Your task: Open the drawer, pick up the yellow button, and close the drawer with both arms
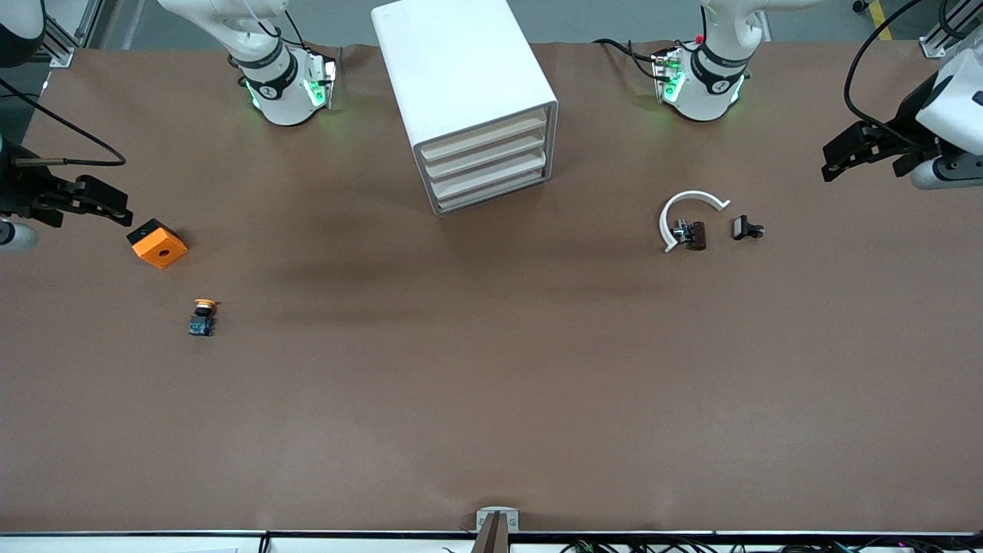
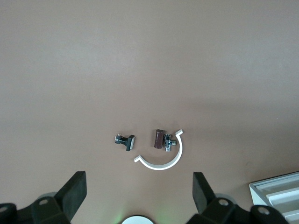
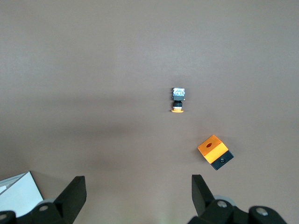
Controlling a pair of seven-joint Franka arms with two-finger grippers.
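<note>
The white cabinet (image 1: 461, 77) stands at the table's middle, near the arms' bases. All four of its beige-fronted drawers (image 1: 485, 157) are shut. The button (image 1: 203, 316), orange cap on a blue and black body, lies on the bare table toward the right arm's end; it also shows in the right wrist view (image 3: 177, 100). My right gripper (image 1: 121, 213) hangs open and empty above the table's edge beside the orange block (image 1: 157, 243); its wrist view (image 3: 138, 191) shows it open. My left gripper (image 1: 833, 163) hangs open and empty over the left arm's end, as its wrist view (image 2: 139, 191) also shows.
The orange block with a black hole also shows in the right wrist view (image 3: 215, 151). A white curved strip (image 1: 687, 201) and two dark clips (image 1: 695, 234) (image 1: 746, 228) lie toward the left arm's end. A cabinet corner shows in the left wrist view (image 2: 280, 191).
</note>
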